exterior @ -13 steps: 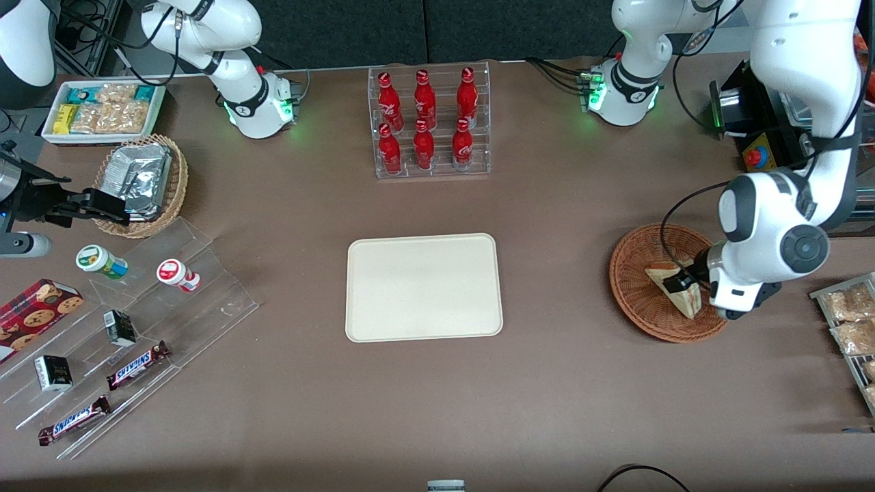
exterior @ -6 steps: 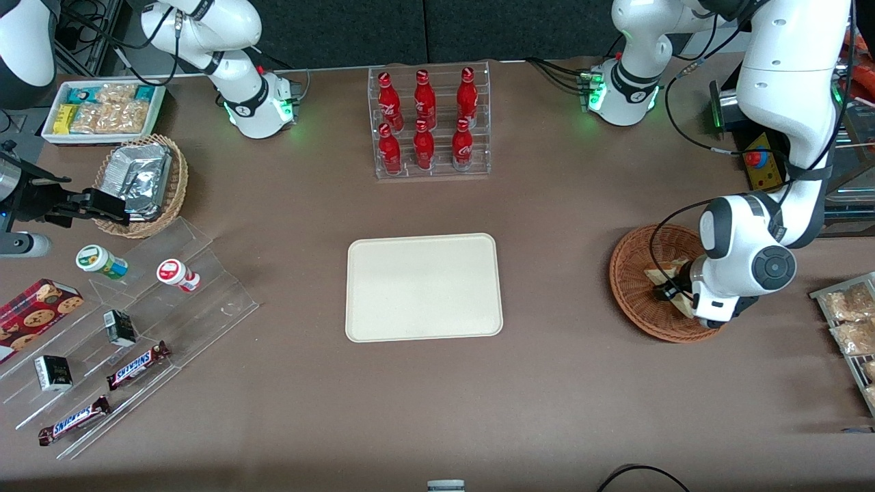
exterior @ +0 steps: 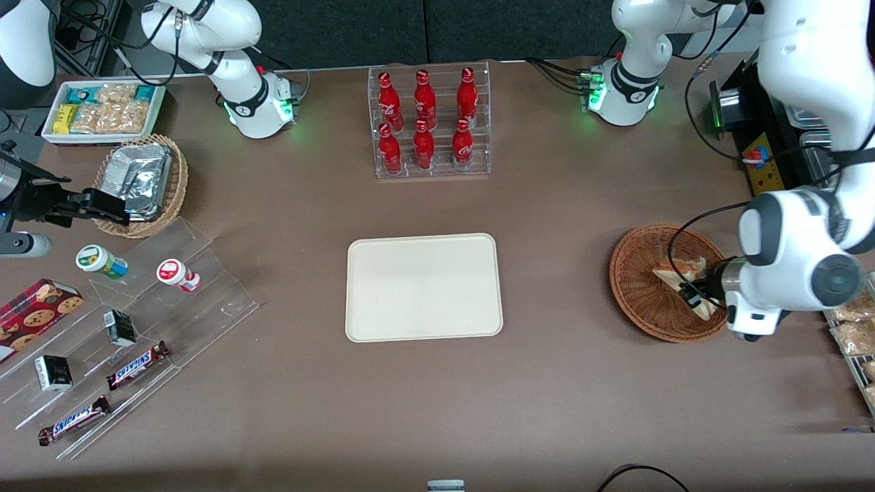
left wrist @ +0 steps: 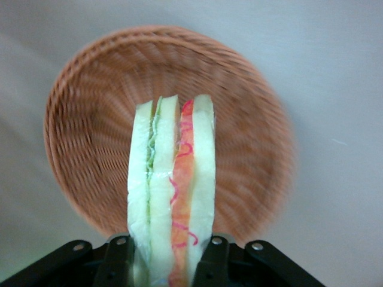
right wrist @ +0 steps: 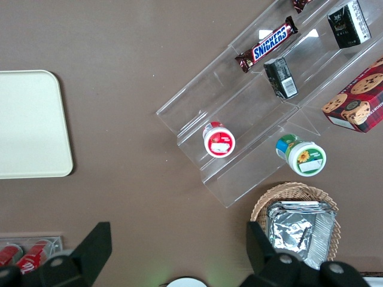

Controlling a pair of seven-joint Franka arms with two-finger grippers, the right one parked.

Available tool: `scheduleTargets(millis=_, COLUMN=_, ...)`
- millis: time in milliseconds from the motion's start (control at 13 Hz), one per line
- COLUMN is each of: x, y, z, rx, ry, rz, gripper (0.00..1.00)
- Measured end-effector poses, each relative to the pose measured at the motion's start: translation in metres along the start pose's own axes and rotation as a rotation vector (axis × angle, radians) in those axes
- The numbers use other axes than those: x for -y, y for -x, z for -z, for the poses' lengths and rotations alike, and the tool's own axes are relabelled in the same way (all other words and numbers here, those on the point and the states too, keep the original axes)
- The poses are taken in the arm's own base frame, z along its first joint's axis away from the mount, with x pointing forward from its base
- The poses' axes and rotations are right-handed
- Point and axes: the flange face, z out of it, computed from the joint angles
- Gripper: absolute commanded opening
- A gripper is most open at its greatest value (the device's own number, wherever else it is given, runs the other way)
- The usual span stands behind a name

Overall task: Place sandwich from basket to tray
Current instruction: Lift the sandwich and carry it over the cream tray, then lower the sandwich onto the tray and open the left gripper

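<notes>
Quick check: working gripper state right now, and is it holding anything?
Left gripper: shut on the triangular white-bread sandwich, held above the reddish-brown round wicker basket.

Even overhead lighting is provided; soft shadows are cast on the tabletop (exterior: 581, 383). Motion blur is seen on the basket (left wrist: 251, 95) behind the tool (left wrist: 169, 263).

sandwich (left wrist: 172, 197): pale white bread w/ green + red-orange filling | basket (exterior: 632, 287): reddish-brown weave | tray (exterior: 424, 287): cream-beige, plain | gripper (left wrist: 167, 263): black, over basket
</notes>
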Motion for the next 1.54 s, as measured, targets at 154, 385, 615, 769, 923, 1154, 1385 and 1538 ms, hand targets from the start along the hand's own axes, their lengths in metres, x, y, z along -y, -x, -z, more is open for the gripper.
scheduleTargets(millis=154, x=-0.04, y=0.04, z=0.048, rx=0.023, ry=0.077, rz=0.073, gripper=0.0)
scheduleTargets(millis=385, x=-0.117, y=0.13, z=0.06, rx=0.024, ry=0.1, rz=0.112, gripper=0.0)
scheduleTargets(millis=615, x=-0.184, y=0.221, z=0.031, rx=-0.004, ry=0.09, rz=0.015, gripper=0.0)
scheduleTargets(millis=769, x=-0.215, y=0.263, z=0.002, rx=-0.019, ry=0.084, rz=-0.078, gripper=0.0)
scheduleTargets(millis=923, x=-0.24, y=0.295, z=-0.029, rx=-0.038, ry=0.075, rz=-0.271, gripper=0.0)
scheduleTargets(millis=1154, x=-0.272, y=0.331, z=-0.078, rx=-0.109, ry=0.074, rz=-0.486, gripper=0.0)
scheduleTargets(millis=1385, x=-0.301, y=0.365, z=-0.135, rx=-0.201, ry=0.064, rz=-0.651, gripper=0.0)
scheduleTargets(millis=1538, x=-0.306, y=0.374, z=-0.168, rx=-0.193, ry=0.027, rz=-0.714, gripper=0.01)
